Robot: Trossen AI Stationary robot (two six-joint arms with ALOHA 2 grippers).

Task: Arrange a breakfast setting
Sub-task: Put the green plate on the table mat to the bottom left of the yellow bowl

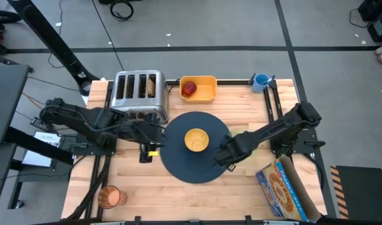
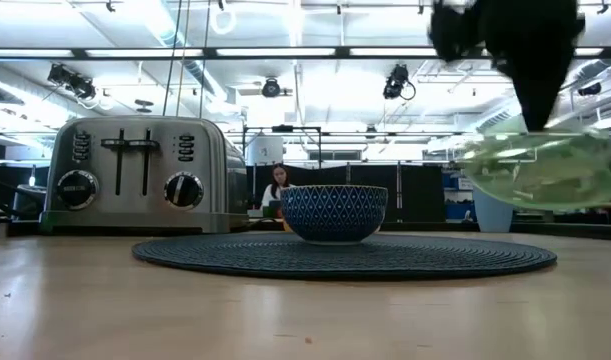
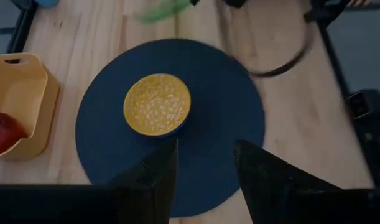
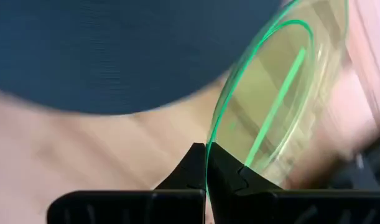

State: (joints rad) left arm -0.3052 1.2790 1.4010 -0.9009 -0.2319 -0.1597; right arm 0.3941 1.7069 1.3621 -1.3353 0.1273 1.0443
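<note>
Here the small translucent green plate point(image 4: 283, 93) shows as a thin clear disc with a bright green rim, tilted and lifted off the tabletop. The right gripper point(image 4: 206, 163) pinches its rim, fingers pressed together on the edge, so the plate stands out forward of the fingertips. In the low view the plate point(image 2: 545, 170) hangs above the wood, clear of it, at the right edge of the large dark blue-grey round mat point(image 2: 345, 255).

The mat point(image 1: 197, 147) lies mid-tabletop. On it, near centre, sits the small cereal bowl point(image 1: 196, 139): blue patterned outside, yellow contents. The right gripper point(image 1: 223, 156) is over the mat's right edge.

The left gripper point(image 3: 205, 163) hovers at the mat's left edge, fingers spread, holding nothing.

The red apple point(image 1: 189, 88) rests in a yellow tray point(image 1: 206, 94) at the far edge, beside a toaster point(image 1: 139, 94). The amber cup point(image 1: 111, 196) lies near the front left corner.
</note>
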